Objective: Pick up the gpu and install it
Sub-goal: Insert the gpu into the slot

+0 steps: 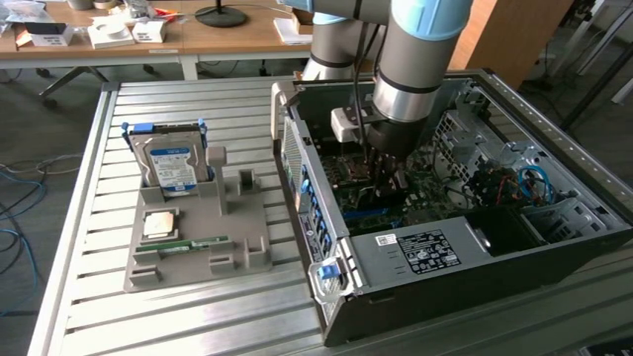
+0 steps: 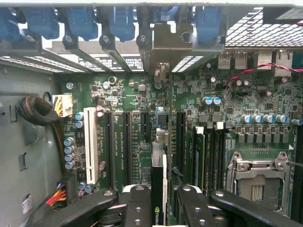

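The robot arm (image 1: 416, 67) reaches down into the open computer case (image 1: 425, 252), which lies on its side on the table (image 1: 198, 311). Inside the case, the end effector (image 2: 160, 201) is clenched on the graphics card (image 2: 157, 175), one black finger (image 2: 137, 208) on each flat side. The card stands on its thin edge, close over the green board (image 2: 265, 94) at the bottom of the case. It lines up with the long slots (image 2: 125, 142) there. I cannot tell if its lower edge touches a slot yet.

I think the card is light and stiff, like a thin plate. It will not bend much, but it can break. The tiny parts on its faces and the little contacts along its lower edge look easy to hurt. The flat sides near the top edge look like the safe place to hold it, and that is where the fingers are. The sides seem smooth, so it could slip or tip if the squeeze is weak.

Outside the case, a gray holder (image 1: 242, 237) sits on the table with a hard drive (image 1: 171, 163) standing in it.
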